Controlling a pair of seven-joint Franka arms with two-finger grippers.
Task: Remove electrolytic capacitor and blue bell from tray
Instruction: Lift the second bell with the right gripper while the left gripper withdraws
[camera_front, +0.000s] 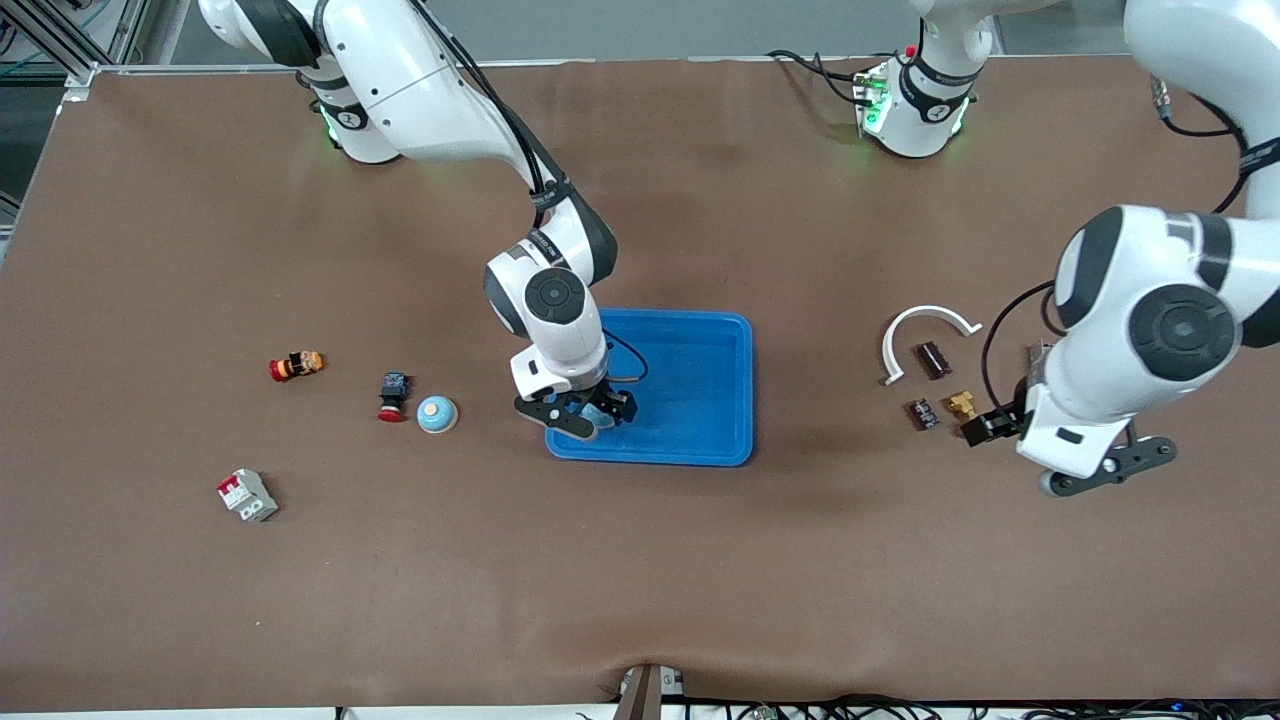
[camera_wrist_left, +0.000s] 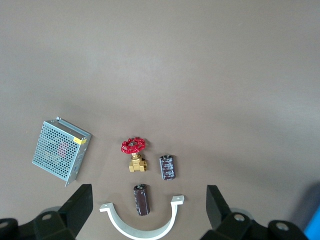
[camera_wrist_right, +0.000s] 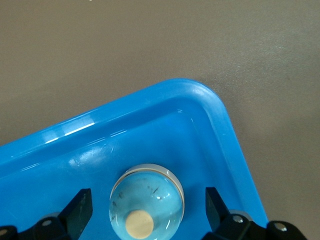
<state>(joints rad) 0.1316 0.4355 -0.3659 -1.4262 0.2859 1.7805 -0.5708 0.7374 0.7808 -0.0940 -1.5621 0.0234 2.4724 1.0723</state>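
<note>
Starting with the front view, the tray (camera_front: 700, 380) sits at the centre of the frame, and the right hand (camera_front: 585, 410) is low over its corner nearest the camera, toward the right arm's end of the table (camera_front: 640, 580). The blue bell (camera_front: 602, 414) is just visible between its fingers, still inside the tray. A second bell (camera_front: 437, 413) lies on the table beside the tray. The left hand (camera_front: 1105, 468) is moving high above two capacitors (camera_front: 935, 360) on the table, so the capacitor part of the task looks done.

The left wrist view shows the left hand's fingers (camera_wrist_left: 82, 200) spread wide and holding nothing. Below them lie the capacitors, a brass valve (camera_wrist_left: 134, 154), a white curved bracket (camera_wrist_left: 142, 227) and a mesh box (camera_wrist_left: 60, 150).

In the right wrist view, the right hand's fingers (camera_wrist_right: 80, 207) are spread on either side of the blue bell (camera_wrist_right: 146, 200) without touching it. The bell stands near the tray's rounded corner.

To do this step well, I would bring the hand down until the pads reach the widest part of the dome. The closing should be centred, since a smooth rounded shell probably squirts out of an off-centre pinch. The lift should go straight up, clear of the rim.
</note>
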